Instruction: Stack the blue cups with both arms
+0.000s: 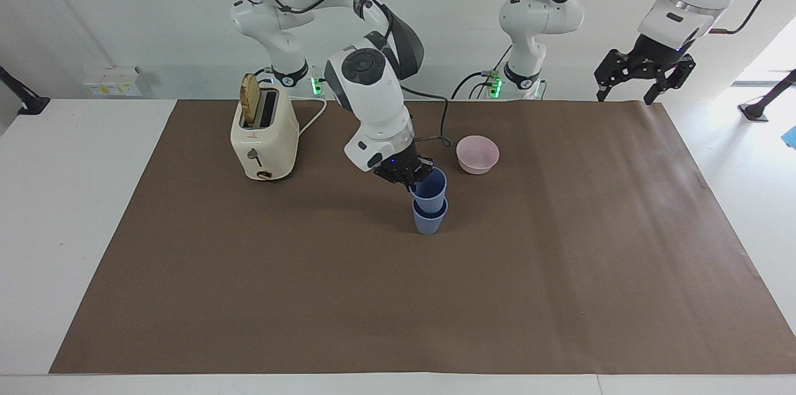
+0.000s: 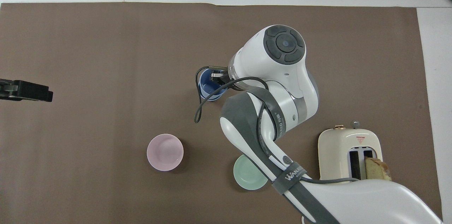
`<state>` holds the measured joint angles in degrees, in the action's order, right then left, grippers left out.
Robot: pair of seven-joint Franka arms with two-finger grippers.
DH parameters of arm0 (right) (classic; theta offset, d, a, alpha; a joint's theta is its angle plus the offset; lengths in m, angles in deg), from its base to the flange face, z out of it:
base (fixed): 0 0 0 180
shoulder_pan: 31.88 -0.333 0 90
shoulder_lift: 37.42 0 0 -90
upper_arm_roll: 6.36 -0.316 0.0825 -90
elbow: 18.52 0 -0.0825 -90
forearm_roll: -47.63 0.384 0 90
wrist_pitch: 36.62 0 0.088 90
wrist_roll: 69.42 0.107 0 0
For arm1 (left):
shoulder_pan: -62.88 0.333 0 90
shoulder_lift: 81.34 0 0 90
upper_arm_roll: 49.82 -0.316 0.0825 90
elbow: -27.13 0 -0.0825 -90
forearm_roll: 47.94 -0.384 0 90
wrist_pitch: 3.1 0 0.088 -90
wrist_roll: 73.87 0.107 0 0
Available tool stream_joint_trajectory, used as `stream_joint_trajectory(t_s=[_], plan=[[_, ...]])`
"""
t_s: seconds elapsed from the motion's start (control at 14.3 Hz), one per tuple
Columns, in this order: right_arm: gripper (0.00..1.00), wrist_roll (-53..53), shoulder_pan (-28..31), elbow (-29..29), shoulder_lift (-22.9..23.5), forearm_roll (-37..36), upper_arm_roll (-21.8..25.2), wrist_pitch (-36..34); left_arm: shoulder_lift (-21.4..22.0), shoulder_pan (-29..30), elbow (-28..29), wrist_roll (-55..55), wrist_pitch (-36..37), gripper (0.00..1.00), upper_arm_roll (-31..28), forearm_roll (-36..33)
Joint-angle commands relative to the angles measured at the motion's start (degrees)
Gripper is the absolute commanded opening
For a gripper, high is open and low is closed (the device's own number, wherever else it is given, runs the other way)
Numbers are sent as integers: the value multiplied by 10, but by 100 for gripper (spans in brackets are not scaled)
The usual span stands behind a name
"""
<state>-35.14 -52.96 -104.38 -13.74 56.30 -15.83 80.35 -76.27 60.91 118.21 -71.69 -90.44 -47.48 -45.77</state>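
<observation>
Near the centre of the facing view, the right gripper [image 1: 415, 178] is clamped on the rim of the upper blue cup [image 1: 430, 191]. That cup stands nearly upright, its base sunk into the lower blue cup [image 1: 428, 219] directly beneath on the brown mat [image 1: 559, 295]. The left gripper [image 1: 643, 78] waits at upper right, jaws spread wide and empty.

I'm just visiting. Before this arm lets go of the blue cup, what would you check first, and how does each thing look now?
1. Upper blue cup sits in lower blue cup: ok, partly nested.
2. Right gripper shut on the upper cup's rim: ok.
3. Lower cup upright on the table: ok.
4. Upper cup fully seated: cannot tell.
5. Pink bowl apart from the stack: ok.
6. Left gripper open, waiting above the table's edge: ok.
</observation>
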Motion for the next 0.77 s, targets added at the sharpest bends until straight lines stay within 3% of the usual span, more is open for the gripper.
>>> stream_joint_trajectory(t_s=[0.0, 0.07, 0.14, 0.42, 0.49, 0.7], plan=[[18, 4, 8, -18, -16, -4, -4, -1, 6, 3, 0, 0, 9, 100, -1, 7], [53, 4, 8, -18, -15, -4, -4, 0, 6, 3, 0, 0, 9, 100, -1, 7], [67, 5, 8, -18, -15, -4, -4, 1, 6, 3, 0, 0, 9, 100, -1, 7], [79, 5, 8, -18, -15, -4, -4, 4, 6, 3, 0, 0, 9, 100, -1, 7], [96, 5, 8, -18, -15, -4, -2, 1, 6, 3, 0, 0, 9, 100, -1, 7], [100, 3, 12, -16, -15, -37, 1, -9, 6, 3, 0, 0, 9, 100, -1, 7]])
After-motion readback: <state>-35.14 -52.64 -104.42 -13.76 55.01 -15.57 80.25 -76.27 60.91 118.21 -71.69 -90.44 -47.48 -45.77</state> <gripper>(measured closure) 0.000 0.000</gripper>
